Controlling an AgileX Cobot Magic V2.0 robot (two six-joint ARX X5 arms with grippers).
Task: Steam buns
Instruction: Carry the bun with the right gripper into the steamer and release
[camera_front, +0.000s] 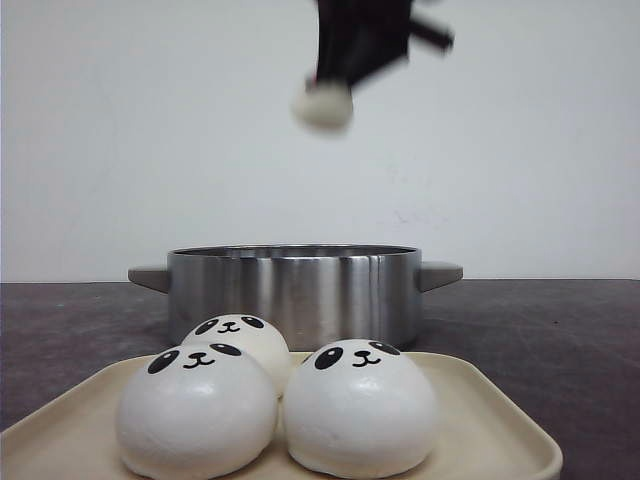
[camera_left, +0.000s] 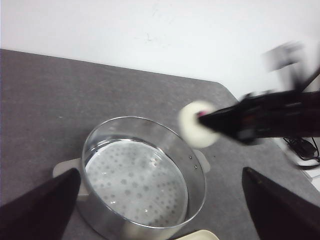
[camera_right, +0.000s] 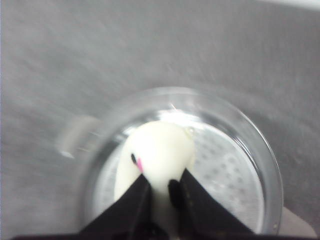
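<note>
Looks like a lab test bench: bare white wall (camera_front: 150, 130), grey tabletop (camera_front: 560, 330), cables (camera_left: 300, 147).

Front view sits low at table height, close behind the tray (camera_front: 480, 420). Both wrist views look down. All three share the pot (camera_front: 295, 290).

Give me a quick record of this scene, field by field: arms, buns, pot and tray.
right gripper: shut on a bun, held in the air above the steamer pot
left gripper: open, holding nothing, looking down on the pot
buns on tray: three, panda faces toward the front camera
pot interior: perforated steamer plate, no buns inside
surface: dark grey table
</note>
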